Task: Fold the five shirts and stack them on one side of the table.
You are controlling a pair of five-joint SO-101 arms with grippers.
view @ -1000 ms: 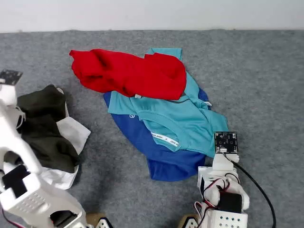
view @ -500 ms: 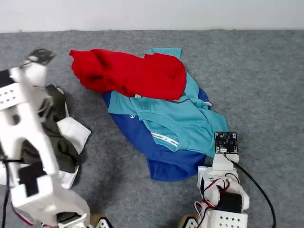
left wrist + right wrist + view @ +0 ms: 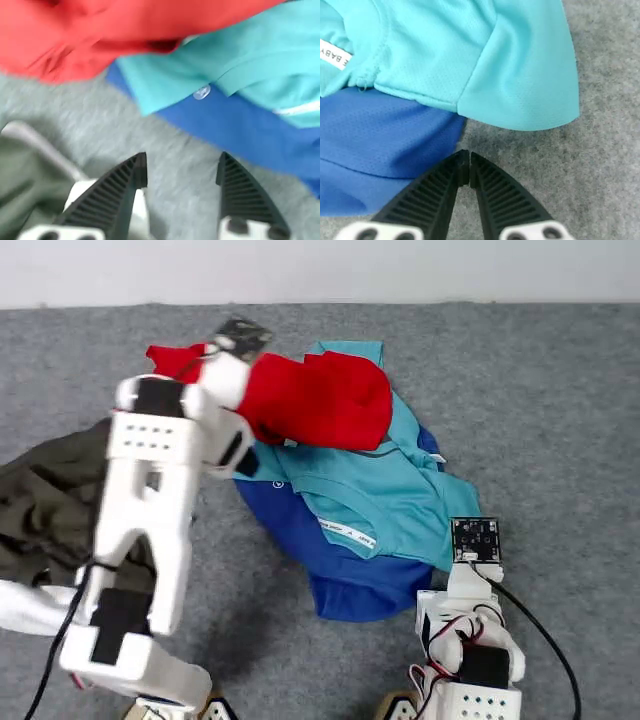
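- High view: five unfolded shirts on the grey surface (image 3: 560, 420). The red shirt (image 3: 320, 400) lies bunched on top of the teal shirt (image 3: 390, 490), which is spread over the blue shirt (image 3: 350, 585). These three overlap in one pile mid-surface.
- High view: the dark olive shirt (image 3: 40, 510) is crumpled on the left arm's side and lies partly over the white shirt (image 3: 25, 605). This pair is apart from the centre pile.
- High view: the left arm (image 3: 150, 500) stretches across the gap between the two piles, wrist end over the red shirt's near edge. The right arm (image 3: 468, 630) sits low at the near edge, just beside the blue shirt's hem.
- Left wrist view: left pincer (image 3: 182, 160) spread wide, nothing between the fingers. It hovers above bare surface; blue and teal shirts lie ahead, red beyond them, olive cloth off to one side.
- Right wrist view: right pincer (image 3: 465, 156) pressed together, pinching nothing. Tips are over bare surface, just beside the teal shirt's corner and the blue shirt's edge.
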